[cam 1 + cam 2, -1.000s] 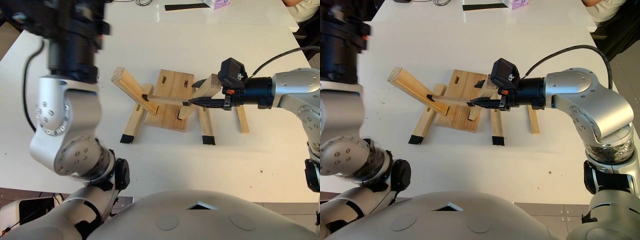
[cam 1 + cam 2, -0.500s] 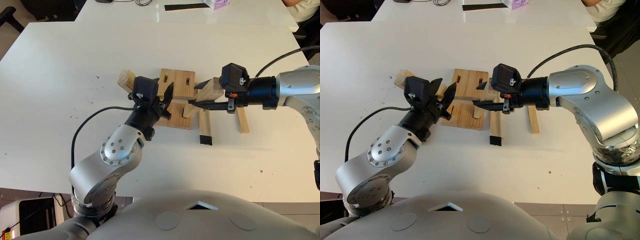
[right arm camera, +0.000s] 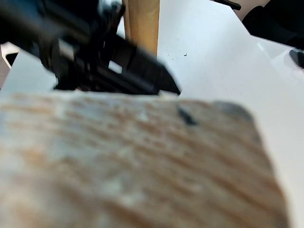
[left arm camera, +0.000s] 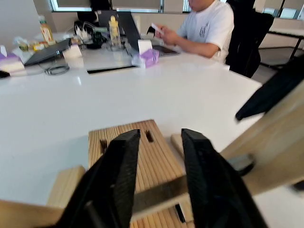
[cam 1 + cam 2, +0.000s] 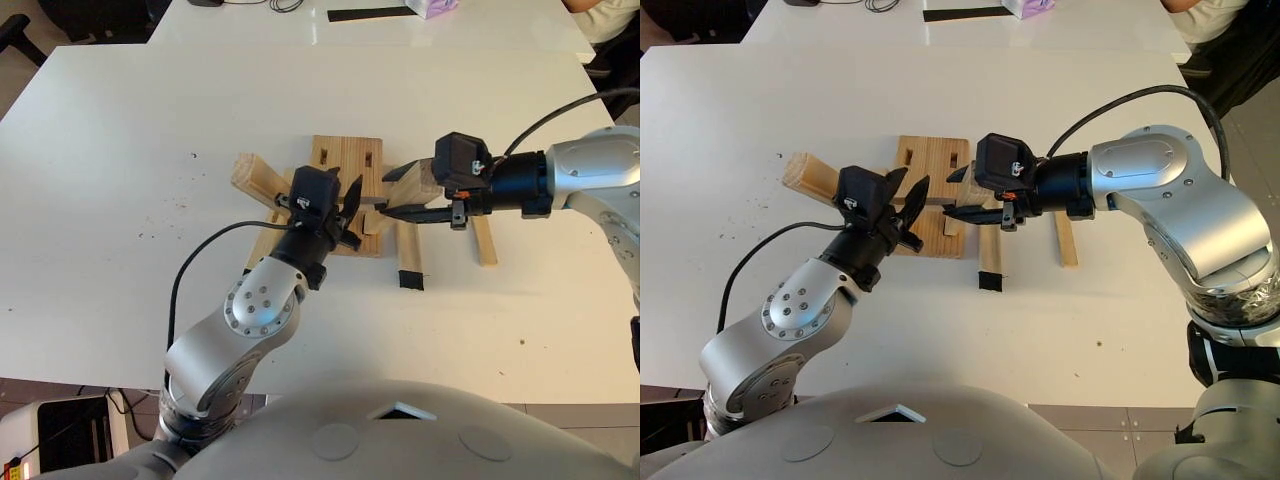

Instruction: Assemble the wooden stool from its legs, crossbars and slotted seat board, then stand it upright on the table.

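One crossbar [image 4: 159,192] lies between fingers [image 4: 118,175] of left tool [image 4: 160,140].

left pincer [image 4: 160,141] spread wide, right pincer [image 5: 392,211] facing it.

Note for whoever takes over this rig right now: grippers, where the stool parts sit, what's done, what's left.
Left gripper: open, straddling the thin wooden crossbar, not clamped.
Right gripper: shut on a raised thick wooden leg, by that crossbar's far end.
Slotted wooden seat board lies flat on the white table; a black-tipped leg and a loose thin bar lie to its right.
Done: crossbar appears joined to two legs.
Left: other parts, seat, standing it upright.
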Available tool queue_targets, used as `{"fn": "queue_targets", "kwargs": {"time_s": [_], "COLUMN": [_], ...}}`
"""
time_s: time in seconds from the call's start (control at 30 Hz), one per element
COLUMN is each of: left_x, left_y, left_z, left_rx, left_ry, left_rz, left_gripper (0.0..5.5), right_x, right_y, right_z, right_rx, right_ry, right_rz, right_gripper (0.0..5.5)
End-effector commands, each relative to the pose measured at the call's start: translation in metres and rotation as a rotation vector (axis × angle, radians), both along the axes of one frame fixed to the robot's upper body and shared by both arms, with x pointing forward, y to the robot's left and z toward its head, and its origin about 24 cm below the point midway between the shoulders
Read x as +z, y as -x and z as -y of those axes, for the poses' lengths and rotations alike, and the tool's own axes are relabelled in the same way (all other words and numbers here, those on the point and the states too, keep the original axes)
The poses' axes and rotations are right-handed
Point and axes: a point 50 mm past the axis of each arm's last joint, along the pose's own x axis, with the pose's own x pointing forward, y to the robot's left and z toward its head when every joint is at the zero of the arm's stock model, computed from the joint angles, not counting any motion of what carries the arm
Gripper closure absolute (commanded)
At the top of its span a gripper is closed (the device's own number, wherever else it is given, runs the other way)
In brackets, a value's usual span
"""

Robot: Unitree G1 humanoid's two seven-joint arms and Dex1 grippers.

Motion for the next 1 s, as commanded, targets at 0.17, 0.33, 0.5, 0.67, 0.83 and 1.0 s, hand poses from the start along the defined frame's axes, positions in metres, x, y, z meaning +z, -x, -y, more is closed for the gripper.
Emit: {"fn": "queue_targets", "kwargs": {"time_s": [0.17,0.33,0.5,0.67,0.83,1.0], "left_x": [-0.034,-0.042,-0.037,0.042,0.123,0.137], "left_y": [-0.003,-0.002,-0.007,-0.017,-0.01,-0.003], "left_z": [0.001,0.003,0.007,-0.01,-0.047,-0.121], "left_rx": [0.052,0.032,0.03,0.042,0.035,0.247], "left_ry": [-0.012,0.0,0.056,0.297,0.56,0.554], "left_rz": [-0.154,-0.186,-0.125,0.257,0.622,0.663], "left_gripper": [5.42,5.5,5.5,5.5,5.5,5.5], "right_x": [0.014,0.018,0.015,0.002,0.0,-0.002], "right_y": [-0.002,-0.003,-0.005,-0.014,-0.012,-0.005], "right_z": [-0.011,-0.015,-0.022,-0.006,0.005,0.011], "right_rx": [0.024,0.018,0.046,-0.043,-0.1,-0.128], "right_ry": [-0.041,-0.063,-0.03,0.023,0.029,0.011], "right_rz": [-0.04,-0.062,-0.081,-0.079,-0.069,-0.082], "right_gripper": [3.5,3.5,3.5,3.5,3.5,3.5]}}
